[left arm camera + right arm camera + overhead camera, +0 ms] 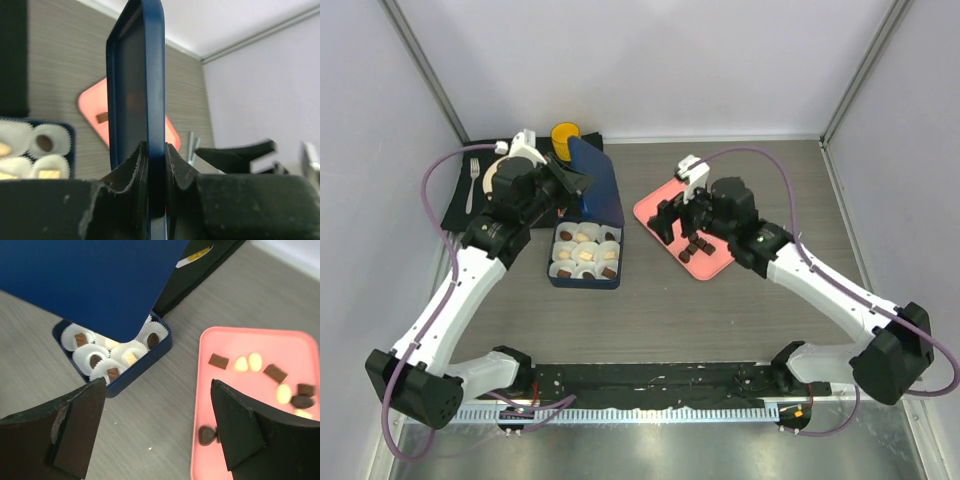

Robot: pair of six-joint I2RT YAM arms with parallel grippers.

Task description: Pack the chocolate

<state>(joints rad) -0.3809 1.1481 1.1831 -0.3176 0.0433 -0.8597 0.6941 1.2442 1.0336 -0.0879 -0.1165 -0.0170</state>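
Chocolate pieces, dark brown and cream [698, 245] [218, 361], lie loose on a pink tray [655, 205] [240, 405]. More chocolate [584, 250] [95, 360] sits in white paper cups inside a blue box [585, 284] [140, 371]. My left gripper [575, 184] [155, 147] is shut on the edge of the blue lid [598, 185] [142, 75], holding it upright over the box's far side. Above the tray's left edge hangs my right gripper [682, 222] [158, 381], open and holding nothing. A dark round piece [206, 435] lies just beside its right finger.
A black mat [460, 200] at the back left carries a fork [473, 185] and a yellow cup [565, 133]. Grey walls close the table on three sides. The arm bases stand along the near edge.
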